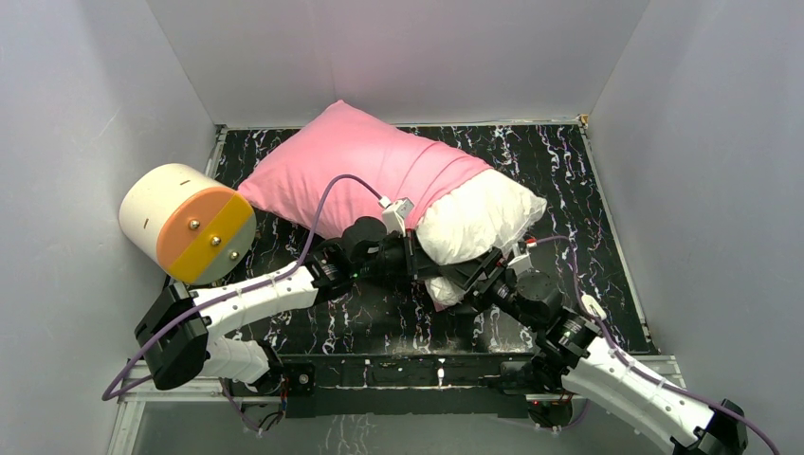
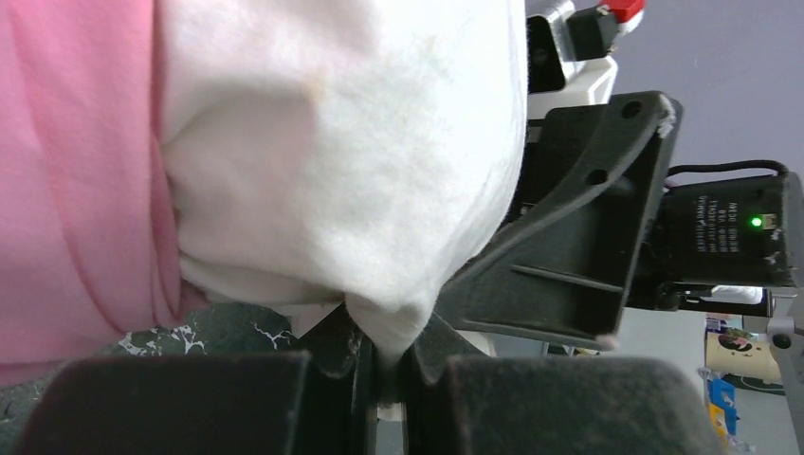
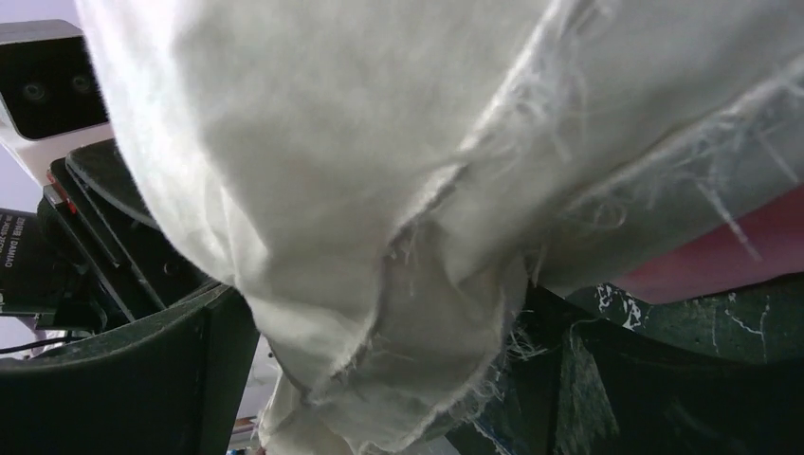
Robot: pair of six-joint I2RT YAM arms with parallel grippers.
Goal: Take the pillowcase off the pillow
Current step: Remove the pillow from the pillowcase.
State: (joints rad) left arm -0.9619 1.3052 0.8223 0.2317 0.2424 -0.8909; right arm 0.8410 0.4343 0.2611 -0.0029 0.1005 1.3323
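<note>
Pillow (image 1: 479, 216) lies diagonally on the black marbled table (image 1: 569, 180), running from far left to near right. Pillowcase (image 1: 360, 161) covers the far-left bulk. The white near-right end sticks out bare, with the pink edge bunched around it.

Left gripper (image 2: 384, 365): fingers pressed together, pinching the near corner of the white pillow. The fabric tapers down into the pinch.

Right gripper (image 3: 398, 379): fingers spread wide just right of the left one, under the same bare end. A frayed white seam hangs loose between them. It looks like there's no grip, but I can't tell from the wrist view whether the fabric brushes a finger.

Cream-and-orange cylinder (image 1: 185, 223) is on its side at the left wall, just beside the pink end.
</note>
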